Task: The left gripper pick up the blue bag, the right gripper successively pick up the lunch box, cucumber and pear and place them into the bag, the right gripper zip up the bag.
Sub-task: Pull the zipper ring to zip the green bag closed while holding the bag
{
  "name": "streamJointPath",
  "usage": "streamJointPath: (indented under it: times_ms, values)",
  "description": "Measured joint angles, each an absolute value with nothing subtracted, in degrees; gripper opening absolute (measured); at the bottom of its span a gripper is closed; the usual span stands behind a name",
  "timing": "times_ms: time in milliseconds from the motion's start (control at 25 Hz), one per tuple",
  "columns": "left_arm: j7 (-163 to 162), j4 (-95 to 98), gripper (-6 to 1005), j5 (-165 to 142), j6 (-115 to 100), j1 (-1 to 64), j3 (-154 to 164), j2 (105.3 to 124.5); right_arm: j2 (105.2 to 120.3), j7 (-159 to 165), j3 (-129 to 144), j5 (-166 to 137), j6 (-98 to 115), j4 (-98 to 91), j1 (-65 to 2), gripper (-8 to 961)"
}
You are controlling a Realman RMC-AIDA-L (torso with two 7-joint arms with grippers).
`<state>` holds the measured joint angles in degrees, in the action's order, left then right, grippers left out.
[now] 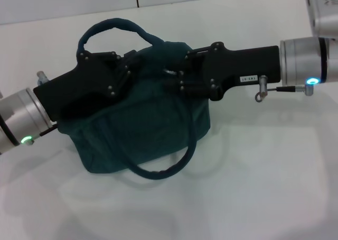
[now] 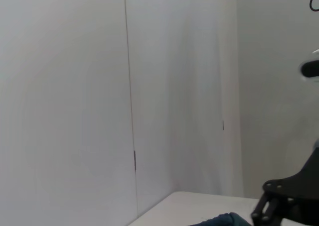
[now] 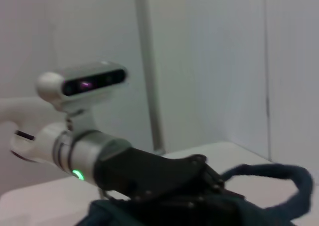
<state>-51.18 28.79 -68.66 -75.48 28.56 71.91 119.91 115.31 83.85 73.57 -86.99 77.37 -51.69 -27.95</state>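
— While both grippers meet over the top of the blue bag [image 1: 142, 134], which one is placed for the zip?

— My guess is the right gripper [image 1: 177, 79]. It reaches in from the robot's right along the bag's top edge, and its tip sits at the middle of the top, where a small pale glint could be the zipper pull. I can't be sure.

— And the left gripper [image 1: 124, 73]?

— It comes from the opposite side, with its tip on the bag's top near the upright handle [image 1: 113, 28]. Whether it is pinching the fabric I cannot tell, but the right one's fingers are parted.

— Which way would the zip run?

— Along the bag's long axis, roughly in line with both arms. So the pull likely travels toward one gripper or the other.

— Lunch box, cucumber, pear?

— None visible; the bag stands on the white table [image 1: 264, 187], with its second handle [image 1: 174, 160] drooped in front.
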Motion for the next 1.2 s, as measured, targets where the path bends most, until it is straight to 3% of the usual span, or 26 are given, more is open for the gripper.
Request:
streamJointPath:
  times_ms: [640,800,960,1040,1200]
  values:
    - [-49.66,28.71,59,-68.47,-75.69,28.58,71.89,119.88,115.25,88.51,73.38,-91.69,73.82,-49.00,-32.08,473]
    - [-49.21,28.73,59,-68.35,-76.07,28.22,71.89,119.88,115.01,89.11,72.78,-91.61,76.51,-49.38,-31.60,382]
    - [-49.21,28.75,58,-68.21,-76.17,28.07,71.87,119.89,114.03,92.06,70.95,-91.78,81.21,-49.36,-31.47,304]
    - [-49.21,28.75,58,-68.21,-76.33,28.11,71.88,119.88,112.83,94.14,69.82,-92.01,84.29,-48.99,-31.50,271]
    - [-49.15,28.75,58,-68.27,-76.98,28.12,71.89,119.84,111.68,96.32,69.07,-91.83,85.54,-49.38,-31.35,270]
